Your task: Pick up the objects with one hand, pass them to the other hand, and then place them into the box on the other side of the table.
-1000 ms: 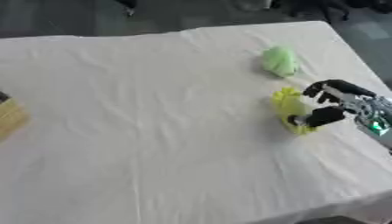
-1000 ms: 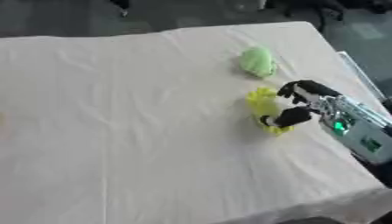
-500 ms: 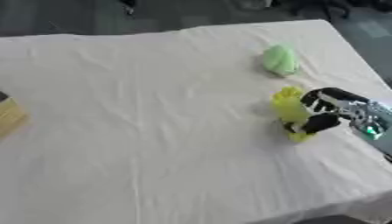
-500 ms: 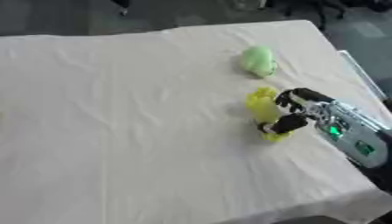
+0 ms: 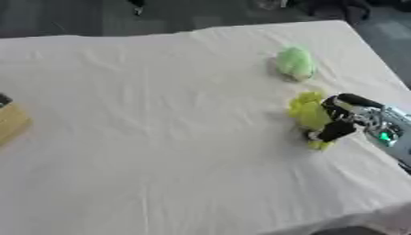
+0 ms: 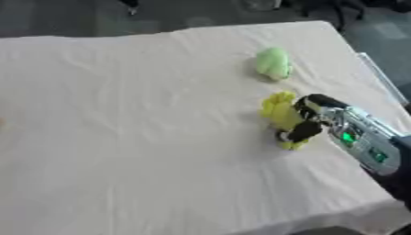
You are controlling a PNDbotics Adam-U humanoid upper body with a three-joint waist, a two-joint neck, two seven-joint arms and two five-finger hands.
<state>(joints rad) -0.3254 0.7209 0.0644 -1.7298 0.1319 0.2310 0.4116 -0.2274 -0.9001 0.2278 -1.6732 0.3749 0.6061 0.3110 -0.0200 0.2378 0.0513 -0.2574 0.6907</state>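
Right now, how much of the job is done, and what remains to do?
Nothing is delivered yet. The right hand has its fingers curled round the yellow object, which lies on the white cloth. The pale green object lies untouched farther back. The pass to the other hand and placing into the box at the left edge remain.

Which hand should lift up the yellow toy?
The right hand: its fingers already curl around the yellow soft toy on the table's right side. The left hand shows in neither view.
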